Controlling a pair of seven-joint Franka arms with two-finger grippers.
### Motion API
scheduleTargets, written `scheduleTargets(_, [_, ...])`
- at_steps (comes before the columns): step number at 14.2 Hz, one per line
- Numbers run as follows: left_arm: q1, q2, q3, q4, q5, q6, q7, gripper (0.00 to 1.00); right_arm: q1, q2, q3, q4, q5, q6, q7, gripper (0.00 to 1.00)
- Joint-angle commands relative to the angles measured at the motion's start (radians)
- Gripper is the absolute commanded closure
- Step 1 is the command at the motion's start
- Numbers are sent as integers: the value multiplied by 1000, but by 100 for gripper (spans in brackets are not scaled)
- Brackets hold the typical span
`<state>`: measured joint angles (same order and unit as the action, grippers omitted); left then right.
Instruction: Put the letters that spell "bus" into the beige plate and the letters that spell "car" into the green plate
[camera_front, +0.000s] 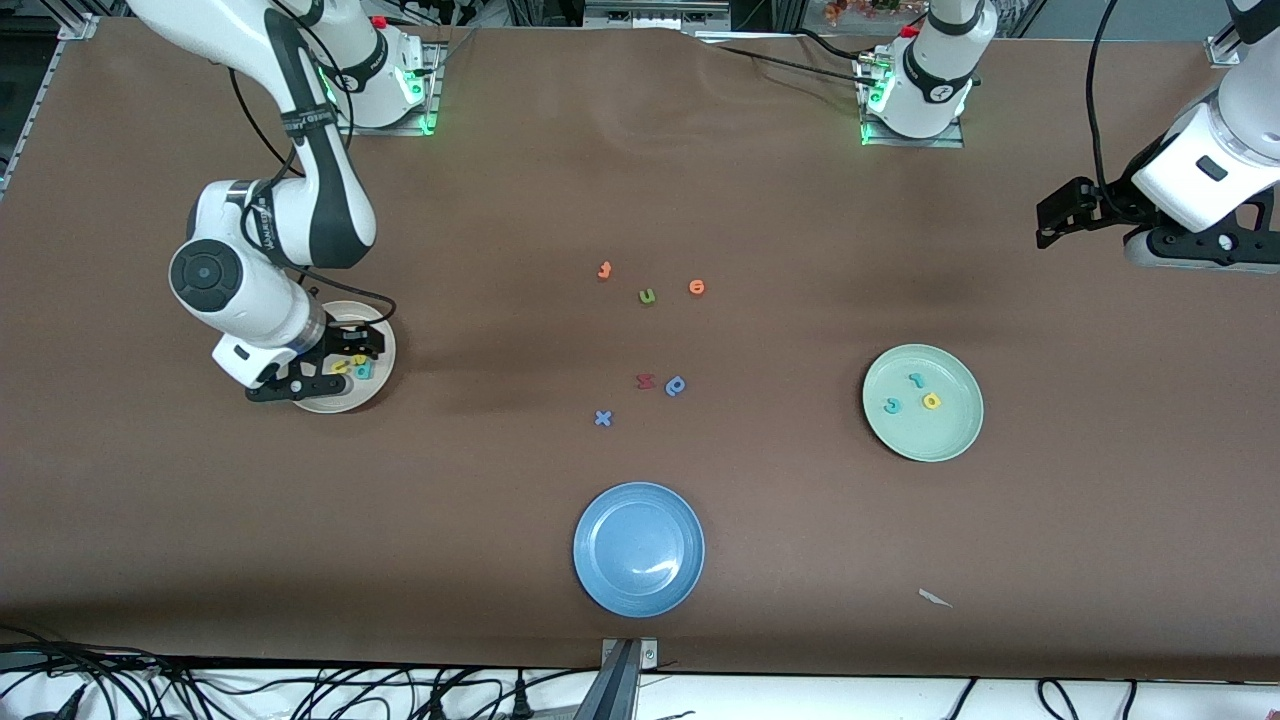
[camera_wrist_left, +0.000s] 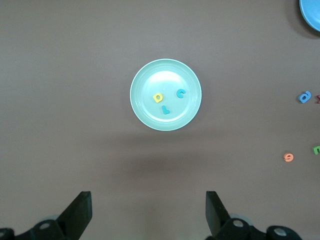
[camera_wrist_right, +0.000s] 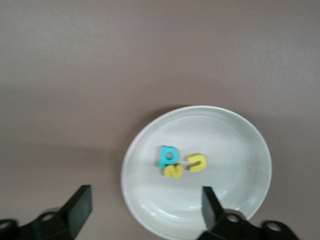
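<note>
The beige plate (camera_front: 325, 403) (camera_wrist_right: 235, 145) lies toward the right arm's end of the table. In it lie a teal "b" (camera_wrist_right: 167, 155), a yellow "s" (camera_wrist_right: 173, 172) and a yellow "u" (camera_wrist_right: 196, 163), close together. My right gripper (camera_front: 347, 356) (camera_wrist_right: 145, 210) hangs open just over this plate, holding nothing. The green plate (camera_front: 922, 450) (camera_wrist_left: 150, 80) holds a teal "c" (camera_front: 893, 405) (camera_wrist_left: 180, 93), a thin teal "r" (camera_front: 916, 380) (camera_wrist_left: 165, 110) and a yellow "a" (camera_front: 932, 401) (camera_wrist_left: 158, 97). My left gripper (camera_front: 1048, 222) (camera_wrist_left: 148, 210) waits open and empty above the left arm's end of the table.
A blue plate (camera_front: 638, 590) sits near the front camera's edge. Mid-table lie loose letters: two orange ones (camera_front: 604, 270) (camera_front: 697, 287), a green "u" (camera_front: 647, 296), a red one (camera_front: 645, 381), a blue "p" (camera_front: 676, 386), a blue "x" (camera_front: 602, 418). A paper scrap (camera_front: 935, 598) lies near the front edge.
</note>
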<state>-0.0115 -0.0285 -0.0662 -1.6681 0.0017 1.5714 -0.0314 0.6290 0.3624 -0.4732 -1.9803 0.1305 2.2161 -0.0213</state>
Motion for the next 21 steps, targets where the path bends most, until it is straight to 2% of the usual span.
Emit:
scheduleTargets(1, [10,1,-1,21,-28,-21,25,0,20,-19,4,37,6,-83,66,0])
scheduleTargets(3, [10,1,-1,21,-28,-21,25,0,12,-39,17,64,3,-150,81,0])
scheduleTargets(4, [10,1,-1,21,-28,-21,25,0,-32,-72,68,60,-18,-173,104,0])
scheduleTargets(6, [10,1,-1,21,-28,-21,25,0,-206,-132,228,54,-102,-199,104,0])
scheduleTargets(7, [10,1,-1,21,-28,-21,25,0,-300,-155,305,51,-117,-211,104,0])
scheduleTargets(9, [8,1,-1,21,-28,-21,25,0,-440,-224,411,20,-124,-211,104,0])
scheduleTargets(14, [8,1,-3,21,-28,-21,25,0,-485,-397,424,14,-124,-239,72,0])
scheduleTargets(18, [10,1,-3,21,-28,-21,27,0,-489,-413,424,156,-141,-433,63,0])
scheduleTargets(21, [10,1,-3,21,-28,-27,27,0,-503,-410,424,228,-157,-450,12,0])
